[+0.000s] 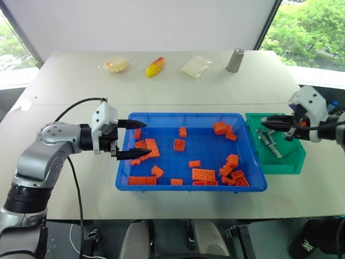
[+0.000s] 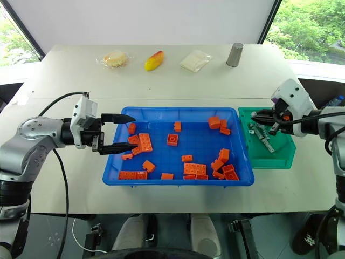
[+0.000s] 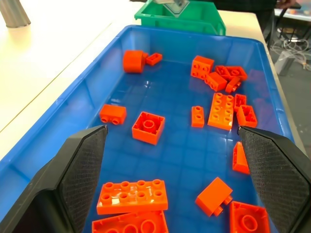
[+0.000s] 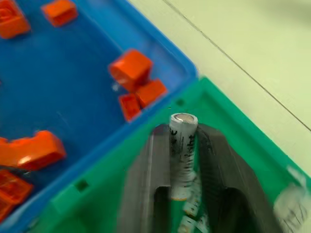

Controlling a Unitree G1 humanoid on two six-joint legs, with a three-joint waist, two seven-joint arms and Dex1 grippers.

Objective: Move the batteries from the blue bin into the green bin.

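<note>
The blue bin [image 1: 188,115] sits at the table's middle with several orange bricks [image 1: 204,174] scattered inside. The green bin [image 1: 280,171] stands against its right end and has batteries [image 1: 269,143] lying in it. My right gripper [image 4: 182,133] hovers over the green bin's far-left corner. A silver battery [image 4: 182,155] stands between its fingers, which sit close on both sides of it. My left gripper [image 1: 144,138] is open, level over the blue bin's left end, with nothing between its fingers [image 3: 82,165].
Along the table's far side lie a bagged bun [image 1: 116,65], a yellow-red fruit [image 1: 155,67], a clear packet [image 1: 195,66] and a tall grey metal cup [image 1: 235,60]. A black cable loops off my left arm [image 1: 81,105].
</note>
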